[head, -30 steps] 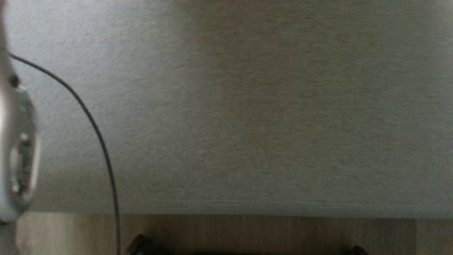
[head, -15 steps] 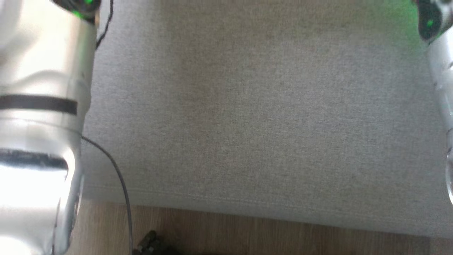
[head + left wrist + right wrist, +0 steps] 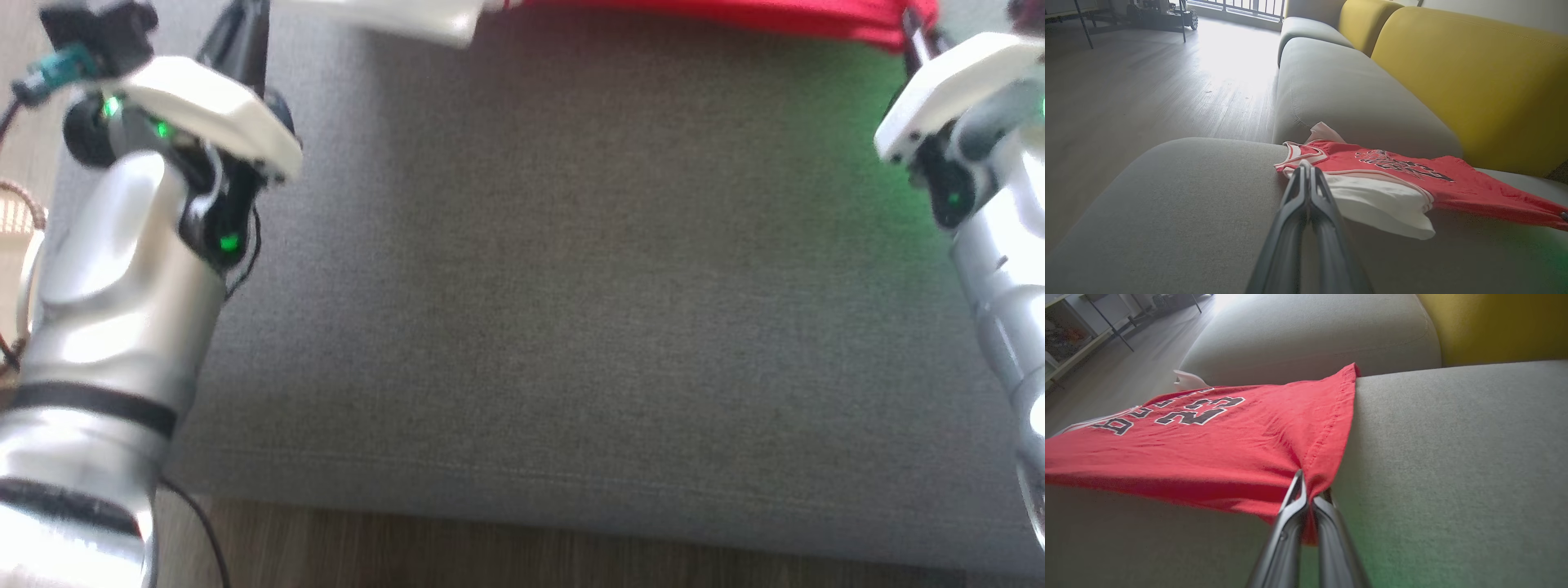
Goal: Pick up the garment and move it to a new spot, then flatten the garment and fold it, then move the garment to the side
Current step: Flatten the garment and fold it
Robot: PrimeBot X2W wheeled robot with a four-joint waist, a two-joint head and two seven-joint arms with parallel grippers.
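Got left gripper [image 3: 1305, 166] clamped tight, no gap between fingers, tips right on the white-trimmed armhole edge of the jersey [image 3: 1216, 445]. Looks like a pinch on that trim.

Got right gripper [image 3: 1309, 489] clamped too, biting the red hem corner. Fabric bunched at the tips, red strip showing between the fingers just below them.

Jersey strung from one gripper to the other: ahead and rightward of the left tips, ahead and leftward of the right tips. Red side up, black lettering across it. White layer [image 3: 1384, 204] folded out just right of the left fingers, near edge lifted off the cushion [image 3: 1188, 212], shadow underneath. Far side of jersey resting on that grey cushion ahead of both grippers, with a white bit poking up at the seam to the next cushion [image 3: 1351, 90].

Yellow backrest [image 3: 1474, 81] beyond the jersey, right of the left gripper. Wood floor [image 3: 1147, 94] off to the left of the left gripper.

From head view: grippers near the two top corners, fingers pointing up. Jersey as a red-and-white band along the top edge between them. Bare grey cushion behind the fingers, toward the robot. Green glow on the cushion beside the right gripper.
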